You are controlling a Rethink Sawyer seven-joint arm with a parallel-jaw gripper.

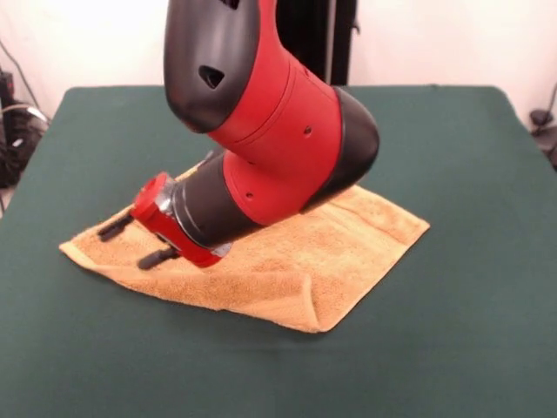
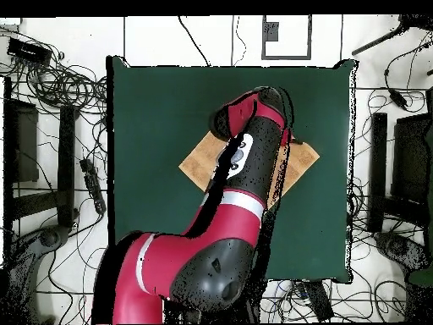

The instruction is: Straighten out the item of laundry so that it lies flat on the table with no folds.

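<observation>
The towel (image 1: 287, 261) lies mid-bench (image 1: 452, 348), folded over on itself, its doubled edge running along the near side to a raised corner. It sits as a diamond, long axis slanting across the bench. The tool (image 1: 130, 242) hovers low over one end corner, fingers spread, gripping nothing. Best to pinch only the top layer and draw it away from the fold, keeping low.

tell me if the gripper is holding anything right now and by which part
Nothing is held. The gripper hangs open over the towel, its fingers apart with nothing pinched between them.
</observation>
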